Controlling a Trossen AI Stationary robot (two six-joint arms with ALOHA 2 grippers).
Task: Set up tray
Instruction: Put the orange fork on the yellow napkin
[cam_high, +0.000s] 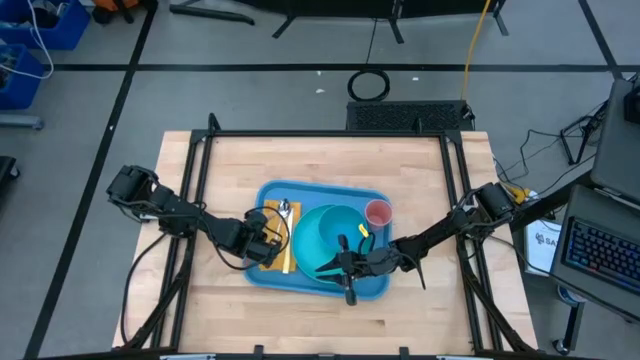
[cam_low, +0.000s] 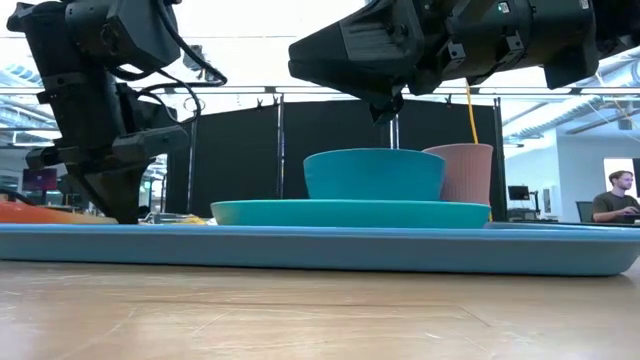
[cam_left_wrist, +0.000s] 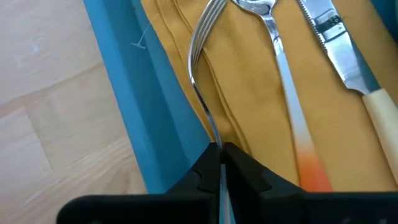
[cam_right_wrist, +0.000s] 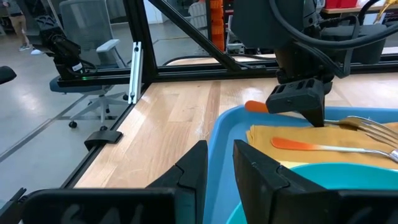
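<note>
The high camera looked straight down on the whole counter (cam_high: 330, 310), the low one level across it from close at the tray (cam_low: 320, 247) rim, and the left wrist camera sat close above the napkin (cam_left_wrist: 249, 93), while the right one looked across the tray.

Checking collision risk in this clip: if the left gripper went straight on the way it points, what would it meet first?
Probably the yellow napkin: the left gripper, shut on the fork, points along it.

A light-blue tray (cam_low: 320, 250) lies on the wooden table (cam_low: 300, 315). On it sits a teal plate (cam_low: 350, 213) carrying a teal bowl (cam_low: 374, 174), with a pink cup (cam_low: 466, 172) just behind. The left claw (cam_low: 120, 205) reaches down at the tray's end; the right arm (cam_low: 440, 45) hangs above the bowl.
</note>
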